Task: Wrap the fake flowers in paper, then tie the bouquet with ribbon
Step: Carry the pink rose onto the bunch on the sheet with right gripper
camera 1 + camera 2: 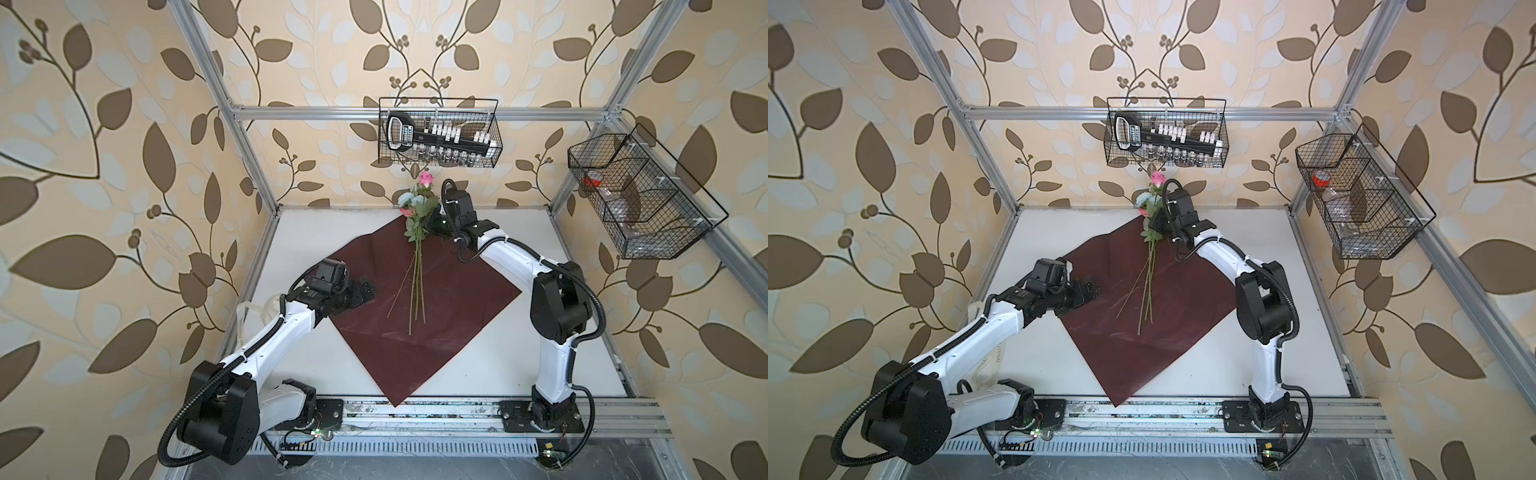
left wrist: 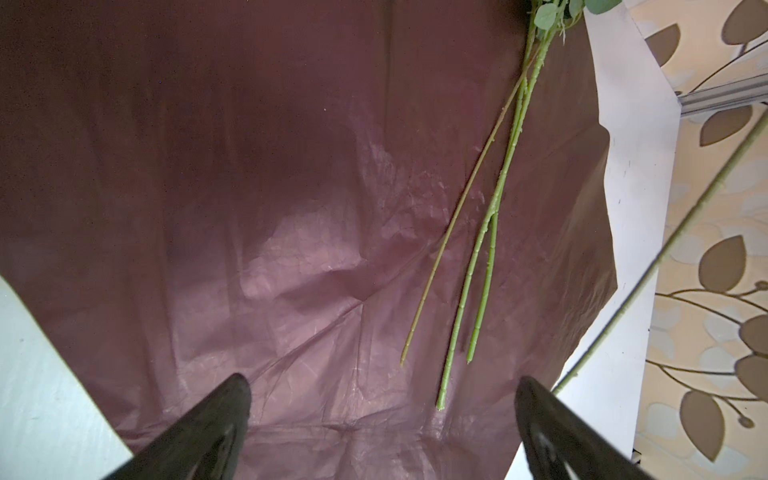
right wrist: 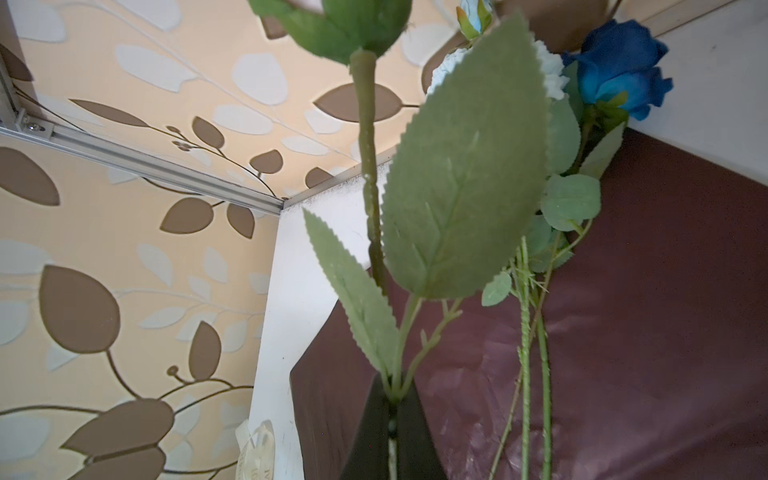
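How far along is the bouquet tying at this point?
Done: three fake flowers lie together on the dark red wrapping sheet. In hand: the right pincer is shut on a pink rose by its stem, holding it raised above them; the left pincer is open over the sheet. Left: add that rose, gather the stems and tie them; the cream ribbon lies unused beside the sheet.

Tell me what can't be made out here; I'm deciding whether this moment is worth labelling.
- Both top views: the right pincer is mostly hidden behind the bouquet leaves and its own wrist.
- Right wrist view: the held stem has its bloom cut off by the top edge. The cream ribbon is cut off by the bottom edge, print unreadable.
- Both top views: the side wire basket contents blur behind mesh.
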